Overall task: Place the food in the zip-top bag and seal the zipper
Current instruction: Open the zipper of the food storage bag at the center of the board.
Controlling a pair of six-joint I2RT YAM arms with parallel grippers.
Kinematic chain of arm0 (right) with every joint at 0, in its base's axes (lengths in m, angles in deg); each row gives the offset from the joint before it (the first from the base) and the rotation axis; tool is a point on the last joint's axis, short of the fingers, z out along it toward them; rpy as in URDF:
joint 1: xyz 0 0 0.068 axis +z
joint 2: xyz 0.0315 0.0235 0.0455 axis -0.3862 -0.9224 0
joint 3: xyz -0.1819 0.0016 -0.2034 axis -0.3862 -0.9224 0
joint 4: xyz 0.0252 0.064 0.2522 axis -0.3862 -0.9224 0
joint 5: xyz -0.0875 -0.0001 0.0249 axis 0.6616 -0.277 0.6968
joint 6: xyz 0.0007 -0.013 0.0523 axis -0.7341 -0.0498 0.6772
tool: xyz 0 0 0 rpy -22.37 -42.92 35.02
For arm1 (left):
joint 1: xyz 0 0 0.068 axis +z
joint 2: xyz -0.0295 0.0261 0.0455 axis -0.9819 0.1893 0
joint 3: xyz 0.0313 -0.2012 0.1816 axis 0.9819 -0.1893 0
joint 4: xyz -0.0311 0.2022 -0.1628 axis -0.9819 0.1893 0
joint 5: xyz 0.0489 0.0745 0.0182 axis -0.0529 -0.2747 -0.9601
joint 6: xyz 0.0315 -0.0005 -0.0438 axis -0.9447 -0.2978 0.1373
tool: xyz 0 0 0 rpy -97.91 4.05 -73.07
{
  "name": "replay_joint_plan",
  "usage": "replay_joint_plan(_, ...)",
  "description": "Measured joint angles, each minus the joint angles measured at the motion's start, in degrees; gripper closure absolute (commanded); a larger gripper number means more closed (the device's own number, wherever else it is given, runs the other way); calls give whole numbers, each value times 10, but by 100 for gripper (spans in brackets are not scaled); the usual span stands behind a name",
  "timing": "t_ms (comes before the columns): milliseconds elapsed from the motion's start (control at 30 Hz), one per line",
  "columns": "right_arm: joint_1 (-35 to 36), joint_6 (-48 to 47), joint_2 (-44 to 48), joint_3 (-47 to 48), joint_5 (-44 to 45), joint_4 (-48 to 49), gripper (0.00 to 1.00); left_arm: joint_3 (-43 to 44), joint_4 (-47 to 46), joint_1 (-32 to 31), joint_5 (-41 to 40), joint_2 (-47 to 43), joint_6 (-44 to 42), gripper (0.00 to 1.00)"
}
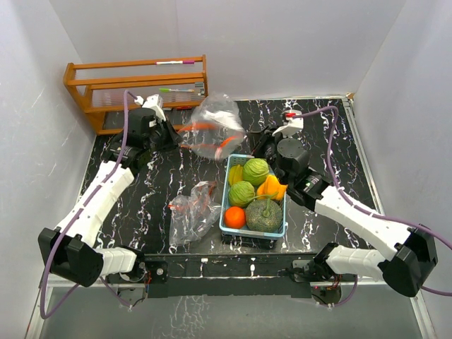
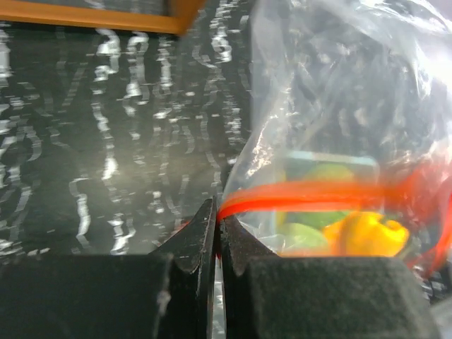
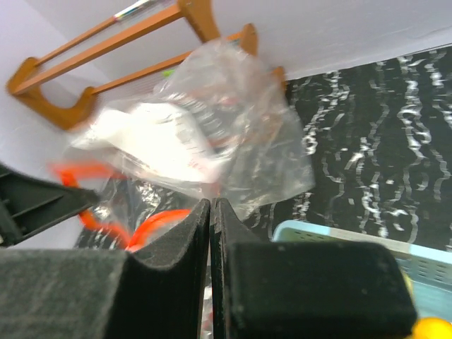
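Two claws hold the zip-top bag (image 1: 215, 127) by its orange zipper strip (image 2: 304, 192). The left gripper (image 2: 217, 212) and right gripper (image 3: 211, 205) are both clamped on it, just behind the basket (image 1: 224, 201). The film looks light, limp and slick, so the stiffer strip is the sound hold. The food (image 1: 256, 192) lies inside the basket: round, smooth toys, likely to roll.

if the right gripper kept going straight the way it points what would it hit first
The bag: the right gripper is shut at its orange zipper edge, with clear film straight ahead. Beyond it likely the rack, depth unclear.
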Motion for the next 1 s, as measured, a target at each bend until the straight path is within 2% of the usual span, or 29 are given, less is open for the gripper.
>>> replay_joint_plan(167, -1, -14, 3, 0, 59, -43, 92, 6, 54, 0, -68, 1, -50, 100)
replay_joint_plan(200, -2, -22, 2, 0, 61, -47, 89, 6, 62, 1, -74, 1, -55, 100)
replay_joint_plan(300, -1, -48, -7, 7, 39, -51, 74, 6, 68, 2, -81, 1, -65, 100)
replay_joint_plan(367, 2, -76, -30, 35, 6, -64, 61, 9, 72, 2, -83, 3, -68, 100)
replay_joint_plan(400, 9, -91, -46, 54, -5, -70, 58, 12, 74, 2, -84, 5, -70, 100)
replay_joint_plan(533, 77, -149, -109, 125, -29, -76, 53, 32, 75, 2, -83, 22, -72, 100)
replay_joint_plan(633, 116, -163, -134, 135, -54, -68, 49, 36, 73, 2, -77, 30, -71, 100)
replay_joint_plan(1000, 124, -158, -215, 137, -102, -40, 49, 37, 64, 2, -44, 33, -61, 100)
